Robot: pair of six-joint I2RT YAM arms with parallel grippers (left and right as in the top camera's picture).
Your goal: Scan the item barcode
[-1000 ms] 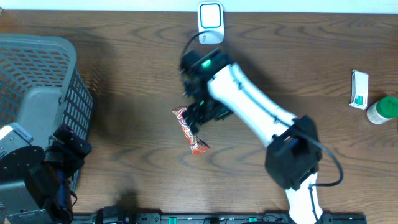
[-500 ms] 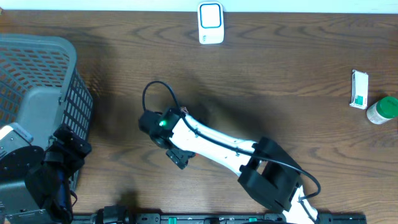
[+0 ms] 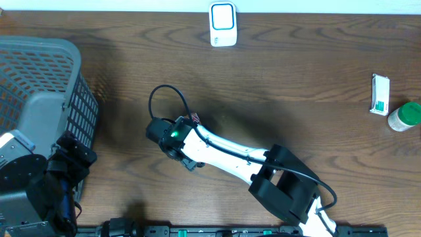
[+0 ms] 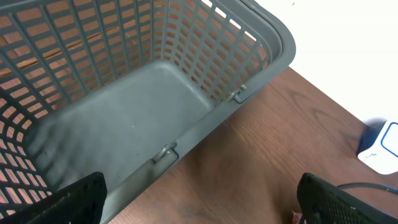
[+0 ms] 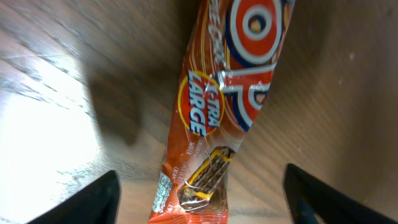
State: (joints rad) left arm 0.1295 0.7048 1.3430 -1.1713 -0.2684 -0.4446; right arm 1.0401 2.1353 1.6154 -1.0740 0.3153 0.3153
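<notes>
The item, an orange-red candy bar wrapper [image 5: 230, 93], lies flat on the wooden table in the right wrist view. My right gripper [image 5: 205, 200] hangs right above its lower end, open, one finger on each side with a gap to the wrapper. In the overhead view the right arm [image 3: 217, 151] covers the bar except for a red tip [image 3: 195, 118]. The white and blue scanner [image 3: 223, 24] stands at the far edge of the table. At the front left, beside the basket, my left gripper [image 4: 201, 205] is open and holds nothing.
A grey mesh basket [image 3: 39, 72] fills the left side, with its rim [image 4: 273, 37] close to the left gripper. A white box [image 3: 379, 94] and a green-capped bottle [image 3: 404, 116] stand at the far right.
The right arm has swung from near the scanner toward the front left and come down over the candy bar, hiding it from above. The left arm has not moved.
</notes>
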